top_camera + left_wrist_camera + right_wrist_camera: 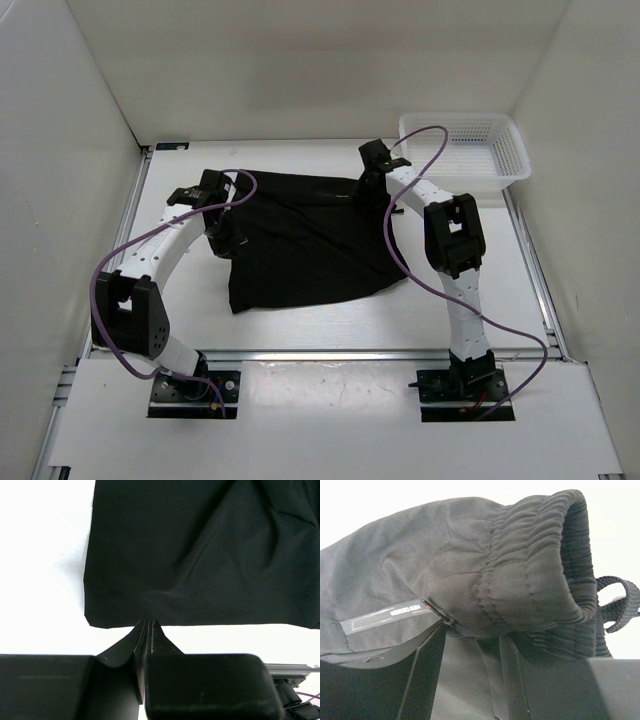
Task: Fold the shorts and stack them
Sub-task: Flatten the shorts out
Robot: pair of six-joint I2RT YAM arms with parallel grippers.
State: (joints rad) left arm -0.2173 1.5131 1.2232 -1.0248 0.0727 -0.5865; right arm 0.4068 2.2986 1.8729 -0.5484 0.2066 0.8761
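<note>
The black shorts (315, 240) lie spread over the middle of the table, rumpled, with the lower right part pulled into a point. My left gripper (226, 236) is at their left edge. In the left wrist view it (146, 623) is shut, empty, above the hem of the shorts (200, 555). My right gripper (371, 178) is at their far right corner. In the right wrist view it (470, 647) is part open around cloth just below the gathered elastic waistband (530, 565). A grey label (385, 618) and a drawstring loop (620, 605) show there.
A white mesh basket (466, 150) stands at the back right, just right of my right arm. White walls enclose the table on three sides. Bare table shows in front of the shorts and to their left.
</note>
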